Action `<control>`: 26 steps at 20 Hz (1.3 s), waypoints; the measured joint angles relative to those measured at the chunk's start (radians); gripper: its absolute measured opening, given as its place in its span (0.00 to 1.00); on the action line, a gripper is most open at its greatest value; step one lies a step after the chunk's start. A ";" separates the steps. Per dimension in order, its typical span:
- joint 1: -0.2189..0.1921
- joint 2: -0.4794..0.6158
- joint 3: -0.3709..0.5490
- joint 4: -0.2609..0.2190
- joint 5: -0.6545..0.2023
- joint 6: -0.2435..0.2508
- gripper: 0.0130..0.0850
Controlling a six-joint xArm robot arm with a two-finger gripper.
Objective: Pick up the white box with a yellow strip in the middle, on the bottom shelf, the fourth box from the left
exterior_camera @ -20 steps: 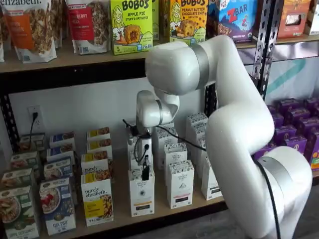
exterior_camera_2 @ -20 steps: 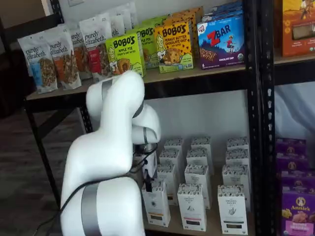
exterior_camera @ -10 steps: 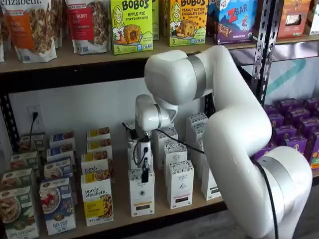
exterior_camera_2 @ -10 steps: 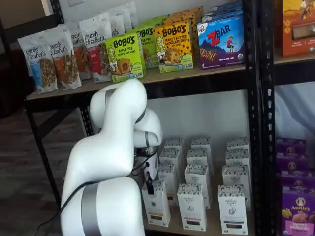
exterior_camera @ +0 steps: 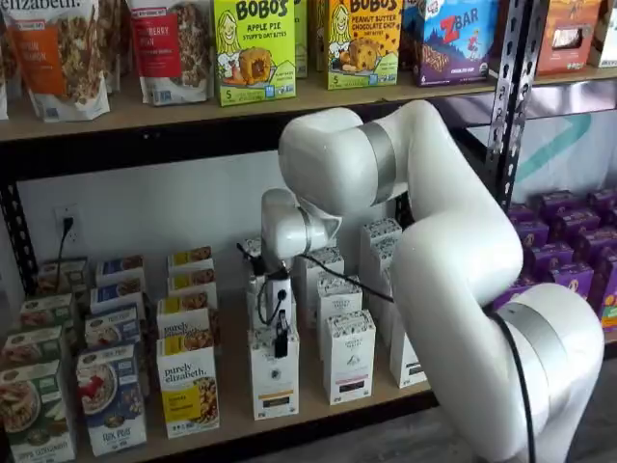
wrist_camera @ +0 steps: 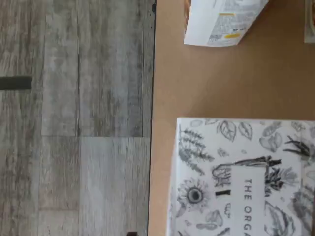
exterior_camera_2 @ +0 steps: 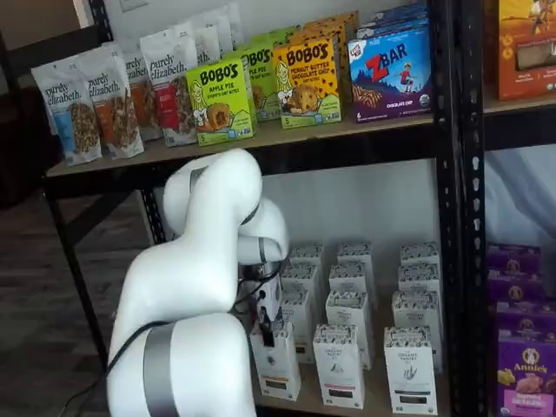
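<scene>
**Gripper poised over the front white box on the bottom shelf**

In one shelf view the arm [exterior_camera: 453, 251] reaches in from the right, in the other from the left, and bends down toward the bottom shelf [exterior_camera: 231, 386]. The gripper [exterior_camera: 281, 345] hangs with its black fingers pointing down at the patterned top of the white box [exterior_camera: 275, 381], which stands at the front edge of the shelf, upright, its black lower label with a yellow strip facing outward. Seen side-on, the fingers appear as 1 dark shape in a shelf view [exterior_camera_2: 267, 334], so no gap is visible; going by how wide the jaws stand, the gripper is open and grips nothing. The white box [exterior_camera_2: 278, 360] rests on the board, not lifted.

To its right stands a like white carton [exterior_camera: 349, 357], just beside it; to its left, a granola box with a yellow panel [exterior_camera: 190, 386].

In the wrist view, the box's leaf-and-flower top [wrist_camera: 246, 177] sits on the tan board [wrist_camera: 197, 83], with grey wood flooring [wrist_camera: 74, 118] beyond the shelf edge.
</scene>
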 joint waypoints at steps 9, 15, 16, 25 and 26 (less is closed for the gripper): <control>0.006 0.025 -0.004 -0.010 -0.034 0.012 1.00; 0.000 0.032 -0.004 -0.018 -0.045 0.012 0.94; -0.001 0.033 -0.004 -0.020 -0.044 0.013 0.89; -0.003 0.025 0.023 -0.008 -0.085 0.000 0.78; -0.002 0.026 0.022 -0.009 -0.082 0.001 0.78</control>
